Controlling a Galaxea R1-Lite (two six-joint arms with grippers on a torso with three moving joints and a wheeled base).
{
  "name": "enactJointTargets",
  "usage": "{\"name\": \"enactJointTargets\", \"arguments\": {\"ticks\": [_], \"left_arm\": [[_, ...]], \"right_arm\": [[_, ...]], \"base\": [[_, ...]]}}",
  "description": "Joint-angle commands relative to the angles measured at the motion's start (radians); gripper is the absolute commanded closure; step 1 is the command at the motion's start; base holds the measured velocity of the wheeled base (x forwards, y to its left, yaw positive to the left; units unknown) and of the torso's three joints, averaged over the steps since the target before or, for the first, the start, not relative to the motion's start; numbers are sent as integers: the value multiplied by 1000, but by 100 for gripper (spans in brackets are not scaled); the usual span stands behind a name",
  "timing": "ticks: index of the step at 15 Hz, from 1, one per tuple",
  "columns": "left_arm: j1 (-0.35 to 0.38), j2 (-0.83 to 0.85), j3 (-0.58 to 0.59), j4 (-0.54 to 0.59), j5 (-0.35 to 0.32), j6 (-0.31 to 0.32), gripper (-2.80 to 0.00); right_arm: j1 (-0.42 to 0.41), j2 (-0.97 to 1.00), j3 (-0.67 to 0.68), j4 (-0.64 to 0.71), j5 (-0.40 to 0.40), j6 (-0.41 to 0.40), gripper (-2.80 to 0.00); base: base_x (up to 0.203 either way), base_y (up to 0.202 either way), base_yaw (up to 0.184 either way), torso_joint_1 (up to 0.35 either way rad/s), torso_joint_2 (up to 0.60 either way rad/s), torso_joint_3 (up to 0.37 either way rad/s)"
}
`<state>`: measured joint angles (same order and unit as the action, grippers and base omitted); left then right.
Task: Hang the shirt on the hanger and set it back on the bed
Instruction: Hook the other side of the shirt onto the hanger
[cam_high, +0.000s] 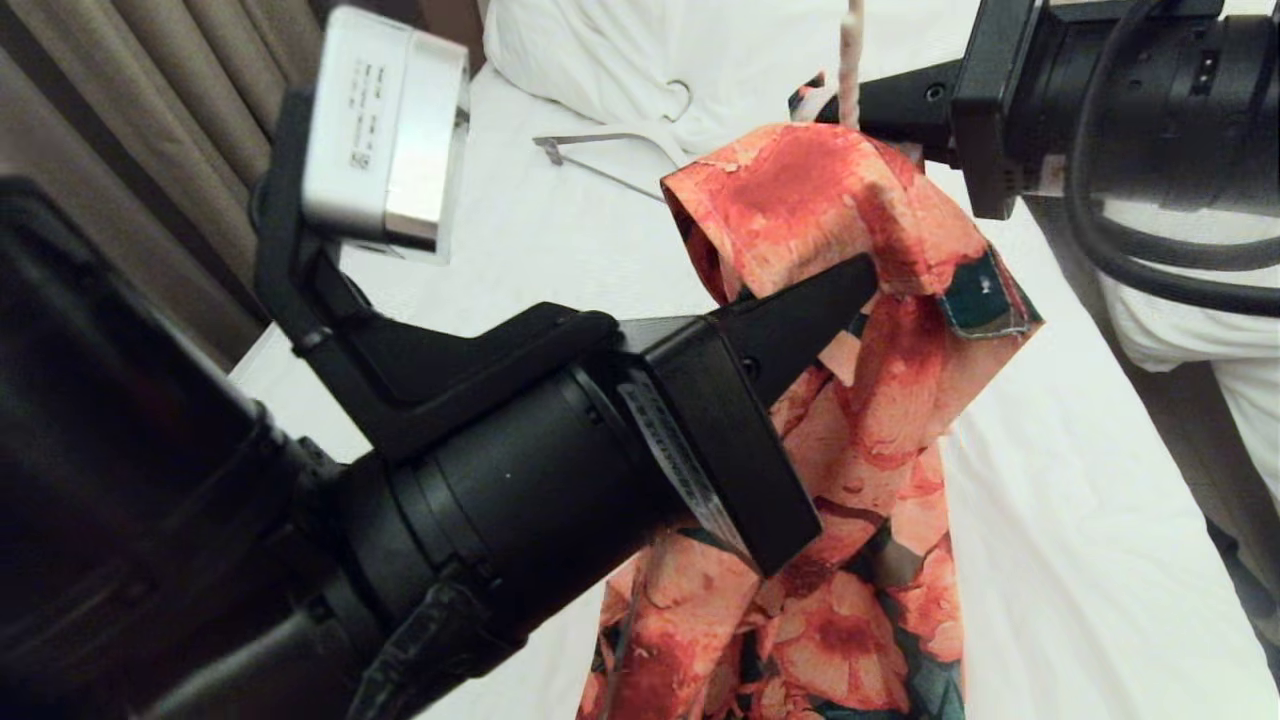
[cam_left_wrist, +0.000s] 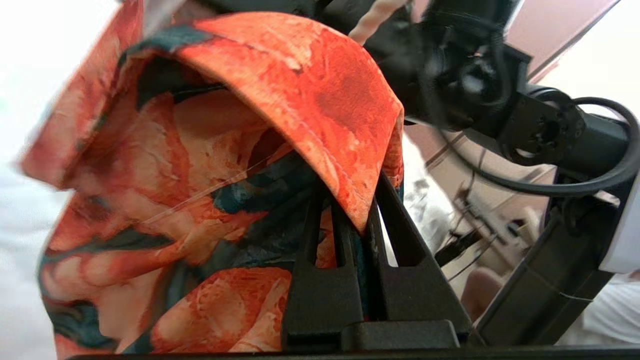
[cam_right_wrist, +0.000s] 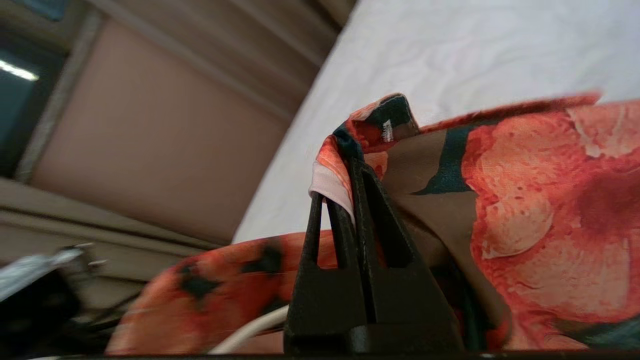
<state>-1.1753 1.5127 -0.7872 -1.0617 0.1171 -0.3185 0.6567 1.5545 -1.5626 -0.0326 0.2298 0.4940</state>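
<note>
I see both end effectors clamped on the shirt (cam_high: 860, 330), held above the bed (cam_high: 1050, 560): left end effector (cam_high: 865, 275) mid-fabric, right end effector (cam_right_wrist: 350, 185) at an edge fold.

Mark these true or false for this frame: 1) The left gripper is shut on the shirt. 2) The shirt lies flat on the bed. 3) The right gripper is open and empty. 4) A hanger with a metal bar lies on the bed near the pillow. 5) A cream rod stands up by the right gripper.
1) True: the left gripper pinches a fold of the shirt.
2) False: the shirt hangs in the air above the bed, held by both grippers.
3) False: the right gripper is shut on the shirt's edge.
4) True: the hanger lies by the pillow.
5) True: the cream rod rises beside it.
</note>
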Motion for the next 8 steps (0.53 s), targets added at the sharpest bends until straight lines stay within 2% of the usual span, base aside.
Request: {"name": "enactJointTargets", "arguments": {"ticks": [1,4,8], "left_arm": [[-4,59,42,-110,-26,-2,0],[-6,94,81,-273,-60,9,0],[-6,89,85,-355,-65,25,0]], "right_arm": [[25,-30,-1,0,2,3,0],[92,-60,-2,33,2,3,0],[148,-96,2,100,3,3,0]], "base": [[0,0,0,0,0,0],[0,0,0,0,0,0],[0,0,0,0,0,0]]}}
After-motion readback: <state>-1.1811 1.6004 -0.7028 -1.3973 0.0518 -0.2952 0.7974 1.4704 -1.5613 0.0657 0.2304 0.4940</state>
